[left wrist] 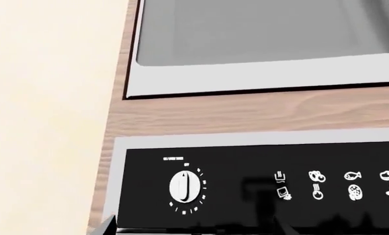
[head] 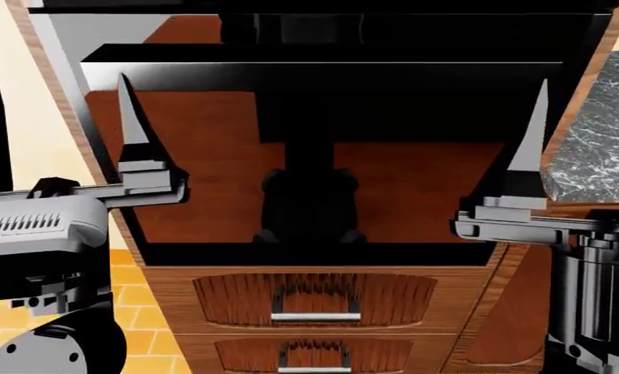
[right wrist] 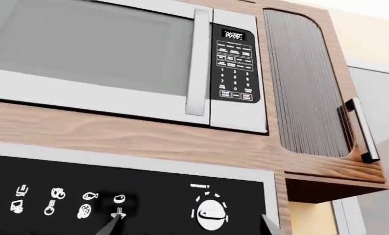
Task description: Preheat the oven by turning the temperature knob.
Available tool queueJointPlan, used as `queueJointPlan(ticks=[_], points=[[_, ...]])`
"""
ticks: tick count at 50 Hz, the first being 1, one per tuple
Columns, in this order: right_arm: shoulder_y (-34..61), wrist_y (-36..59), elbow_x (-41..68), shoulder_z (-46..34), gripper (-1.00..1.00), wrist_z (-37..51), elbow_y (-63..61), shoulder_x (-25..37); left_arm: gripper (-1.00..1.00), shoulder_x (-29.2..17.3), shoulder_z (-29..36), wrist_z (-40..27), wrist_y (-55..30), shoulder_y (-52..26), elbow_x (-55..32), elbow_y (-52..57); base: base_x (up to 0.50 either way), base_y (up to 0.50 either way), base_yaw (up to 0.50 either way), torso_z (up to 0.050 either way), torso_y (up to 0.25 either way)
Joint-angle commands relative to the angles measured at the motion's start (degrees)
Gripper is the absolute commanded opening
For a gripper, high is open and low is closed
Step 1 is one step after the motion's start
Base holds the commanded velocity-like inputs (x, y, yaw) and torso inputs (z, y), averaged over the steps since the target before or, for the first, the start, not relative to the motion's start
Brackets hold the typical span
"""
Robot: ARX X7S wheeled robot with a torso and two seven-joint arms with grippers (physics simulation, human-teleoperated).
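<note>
The oven fills the wood cabinet dead ahead, glossy black door, two ribbed drawers under it. Microwave sits above its black control panel, with one white knob near the panel's left end and another near the right. Left claw is spread wide, gripping nothing; right claw, the same.

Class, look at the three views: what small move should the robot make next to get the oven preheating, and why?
Probably ease the right end effector forward onto the right-hand knob of the oven panel. Its wrist view shows that knob lying beyond the open fingertips, not yet gripped, and the small label above it seems to read temperature.
</note>
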Motion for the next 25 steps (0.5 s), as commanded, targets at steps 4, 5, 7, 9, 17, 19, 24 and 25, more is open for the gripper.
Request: queueJointPlan(ticks=[4,5,7,9,17,19,24,25], points=[[-0.28,1.74,0.59,-0.06,1.0,0.79,-1.77,0.83,1.0,-0.48,0.24,-0.56,-0.13,0.06,-0.54,0.57,0.27,0.0,0.0,0.0,0.0],[-0.36,1.98,0.72,0.07,1.0,0.76,-2.01,0.94,1.0,-0.51,0.25,-0.61,-0.14,0.06,-0.57,0.59,0.27,0.0,0.0,0.0,0.0],[-0.07,3.29,1.0,0.31,1.0,0.96,-2.73,0.86,1.0,-0.57,0.27,-0.71,-0.21,0.06,-0.61,0.65,0.12,0.0,0.0,0.0,0.0],[0.11,3.22,0.77,0.1,1.0,1.24,-2.35,0.78,1.0,-0.65,0.24,-0.78,-0.29,0.05,-0.74,0.77,0.0,0.0,0.0,0.0,0.0],[0.07,2.31,-0.48,-1.34,1.0,1.8,-1.6,1.0,1.0,-0.95,0.37,-0.97,0.08,0.1,-0.99,0.83,0.0,0.0,0.0,0.0,0.0],[0.13,2.32,-0.37,-1.47,1.0,1.87,-1.44,1.08,1.0,-0.97,0.46,-1.1,0.09,0.03,-0.92,0.71,0.0,0.0,0.0,0.0,0.0],[0.24,1.89,-0.61,-2.0,1.0,2.2,-0.9,1.29,1.0,-1.19,0.32,-0.71,1.43,0.4,-1.85,0.3,0.0,0.0,0.0,0.0,0.0],[0.21,2.04,-0.53,-2.04,1.0,2.23,-1.05,1.33,1.0,-1.44,0.16,-0.11,2.05,0.7,-2.74,0.51,0.0,0.0,0.0,0.017,0.0]])
